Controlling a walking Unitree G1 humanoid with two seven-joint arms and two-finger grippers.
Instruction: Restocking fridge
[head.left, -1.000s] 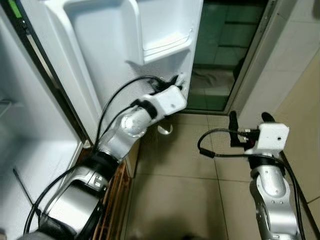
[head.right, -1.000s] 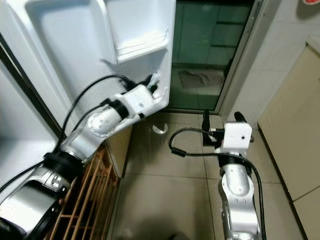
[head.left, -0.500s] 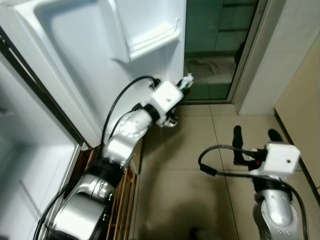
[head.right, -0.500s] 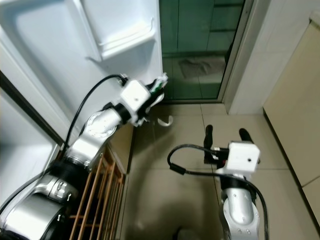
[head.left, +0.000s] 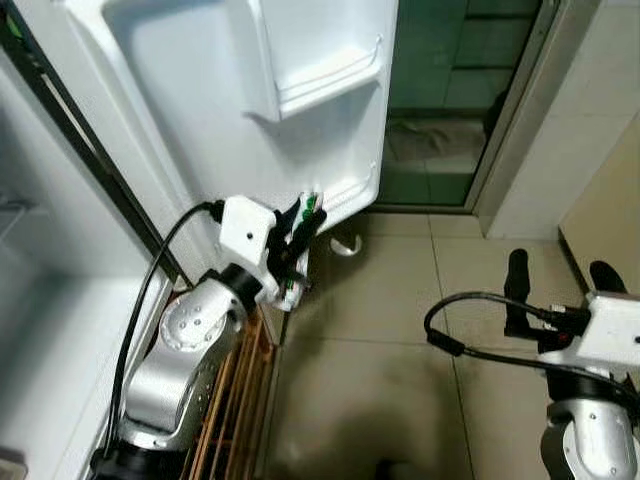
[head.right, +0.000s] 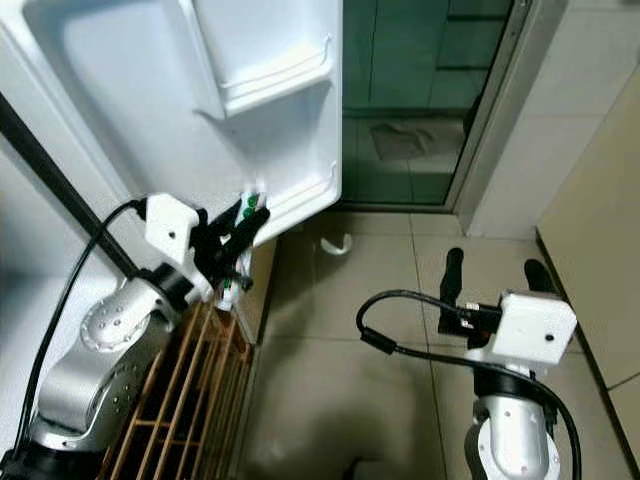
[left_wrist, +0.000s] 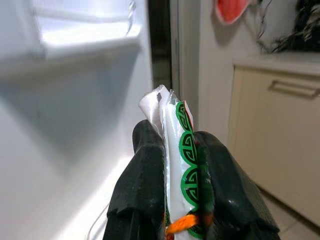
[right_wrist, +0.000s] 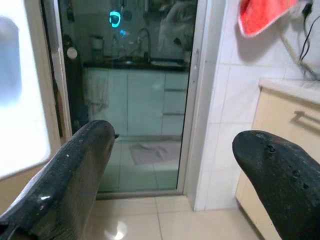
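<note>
At lower right, the right gripper (head.left: 560, 275) hangs over the tiled floor (head.left: 380, 380), fingers spread apart. At centre left, the left gripper (head.left: 300, 225) clamps a green-and-white packet (left_wrist: 182, 170) just beside the open fridge door (head.left: 200, 110).

A tiled floor (head.left: 380, 360) in beige is seen underfoot, and a small white curved object (head.left: 345, 245) is lying on it near the doorway. A slatted wooden rack (head.right: 175, 400) is set low at the left. Straight ahead, a glass door (right_wrist: 145, 95) is framed in pale metal, and a grey mat (right_wrist: 150, 151) is laid on the floor behind it. Dim cabinets (right_wrist: 145, 100) and a tap (right_wrist: 142, 40) are glimpsed through the glass. A cream cupboard (left_wrist: 280, 130) with a bar handle (left_wrist: 295, 89) is placed against the white tiled wall (right_wrist: 225, 100). A red cloth (right_wrist: 265, 15) is hung above it.
</note>
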